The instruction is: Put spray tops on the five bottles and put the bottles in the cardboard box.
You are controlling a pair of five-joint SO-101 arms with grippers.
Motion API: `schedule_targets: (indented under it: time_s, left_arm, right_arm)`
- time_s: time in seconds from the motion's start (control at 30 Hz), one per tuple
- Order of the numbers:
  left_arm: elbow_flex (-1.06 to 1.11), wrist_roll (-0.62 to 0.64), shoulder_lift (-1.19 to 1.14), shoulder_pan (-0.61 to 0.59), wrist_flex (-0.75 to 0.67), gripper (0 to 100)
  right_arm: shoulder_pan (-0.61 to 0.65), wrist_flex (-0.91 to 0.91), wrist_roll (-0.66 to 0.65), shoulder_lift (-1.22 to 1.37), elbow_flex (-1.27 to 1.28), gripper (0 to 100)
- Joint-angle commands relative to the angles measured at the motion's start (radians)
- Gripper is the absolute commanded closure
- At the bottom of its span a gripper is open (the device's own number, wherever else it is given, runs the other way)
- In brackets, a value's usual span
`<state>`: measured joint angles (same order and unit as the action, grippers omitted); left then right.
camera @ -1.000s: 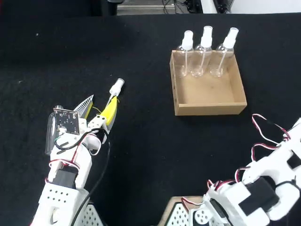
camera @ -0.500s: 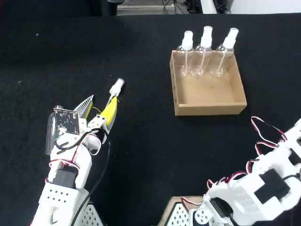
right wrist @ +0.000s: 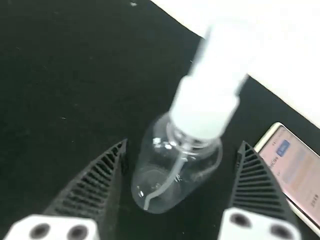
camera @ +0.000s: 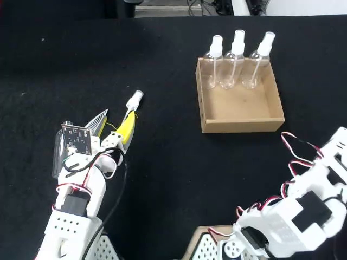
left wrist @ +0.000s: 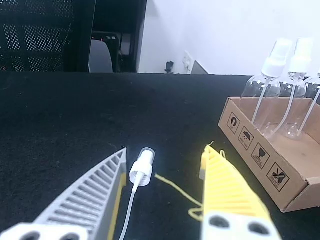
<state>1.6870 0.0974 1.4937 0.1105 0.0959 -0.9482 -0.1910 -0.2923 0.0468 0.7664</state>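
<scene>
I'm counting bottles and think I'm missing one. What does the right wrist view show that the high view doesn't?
Right wrist view: a capped bottle inside the open right claw. High view: the cardboard box with three capped bottles, a loose spray top at the open left claw, another bottle lying beside that arm. Both: the black table.

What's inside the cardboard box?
Three clear bottles with white spray tops stand along the far wall of the box. Brown floor shows in front of them; the near wall hides a thin strip.

Clr plastic bottle (right wrist: 175, 175), matt cardbd box (camera: 241, 126)
</scene>
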Motion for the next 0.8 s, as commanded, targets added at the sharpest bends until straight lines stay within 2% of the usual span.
schedule_targets:
  time_s: [0.0, 0.77]
  left_arm:
    - [0.021, -0.006, 0.002, -0.001, 0.005, 77]
    - [0.021, -0.006, 0.002, -0.001, 0.005, 77]
  right_arm:
    - [0.02, -0.031, 0.006, -0.004, -0.005, 71.3]
    - [-0.002, -0.118, 0.02, 0.077, -0.031, 71.3]
